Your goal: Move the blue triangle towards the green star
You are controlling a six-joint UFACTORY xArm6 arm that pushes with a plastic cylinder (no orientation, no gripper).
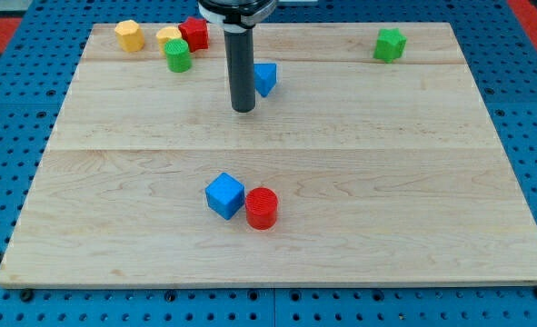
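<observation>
My tip [243,110] sits on the wooden board [432,182], upper-middle area. No fingers on this rig, just a straight dark rod, so nothing is held or clamped.

Blue triangle [265,78] is just to the view's right of the rod and slightly toward the view's top from my tip; the rod overlaps its left edge in the view, contact cannot be told.

Green star [390,44] is well off to the view's right of my tip, near the board's top edge, well apart from the blue triangle.

Cluster to the view's upper left of my tip: red block [193,33], shape unclear, partly behind the rod's mount; yellow block [168,36] just beside it; green cylinder [178,56] touching or nearly touching the yellow one from below; yellow block further left [129,34], apart from the others.

Toward the view's bottom from my tip, well apart: blue cube [224,195] and red cylinder [262,208], the two touching, cylinder on the cube's right.

No containers in view; all blocks lie directly on the board.
</observation>
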